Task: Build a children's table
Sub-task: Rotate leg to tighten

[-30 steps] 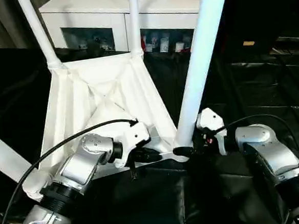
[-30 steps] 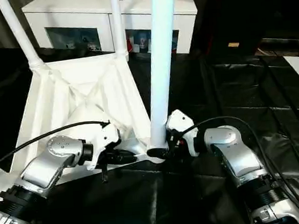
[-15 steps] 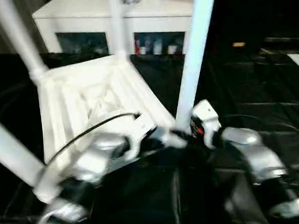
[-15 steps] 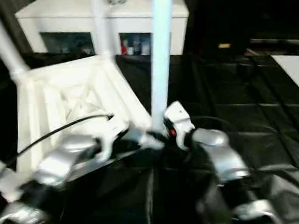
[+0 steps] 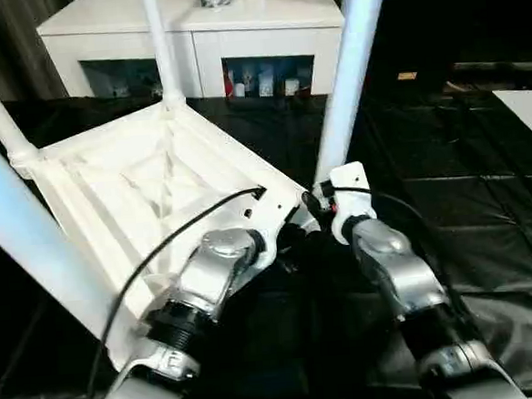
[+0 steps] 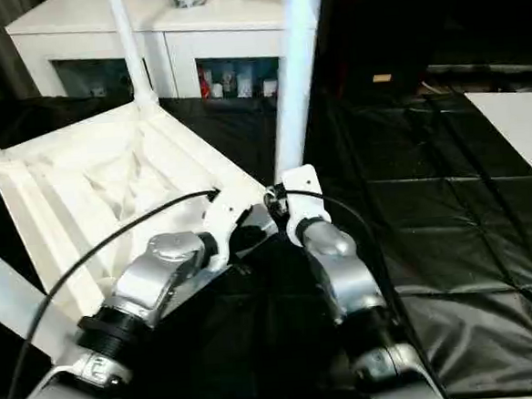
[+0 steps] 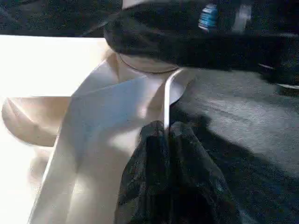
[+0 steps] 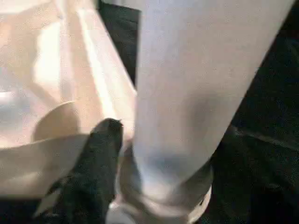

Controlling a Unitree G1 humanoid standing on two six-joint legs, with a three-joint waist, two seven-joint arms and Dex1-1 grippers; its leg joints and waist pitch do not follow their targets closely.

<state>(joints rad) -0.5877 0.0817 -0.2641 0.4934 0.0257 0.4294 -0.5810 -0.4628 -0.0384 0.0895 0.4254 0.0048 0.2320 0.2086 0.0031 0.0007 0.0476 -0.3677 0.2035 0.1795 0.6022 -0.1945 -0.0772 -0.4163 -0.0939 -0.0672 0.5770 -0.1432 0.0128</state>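
Now: children's table (image 5: pixel 137 186) upside down on black-draped bench, near front edge, legs up. Left pincer (image 7: pixel 166 135) clamped on thin corner rim. Right pincer (image 8: pixel 154 154) around near leg (image 5: pixel 349 75) at socket. Judged light, stiff, slick plastic; grip low near sockets.

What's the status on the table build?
Left gripper shut on tabletop rim. Right gripper around near leg base. Four legs socketed.

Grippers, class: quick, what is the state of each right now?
Left gripper: shut on the tabletop rim.
Right gripper: closed around the leg base.
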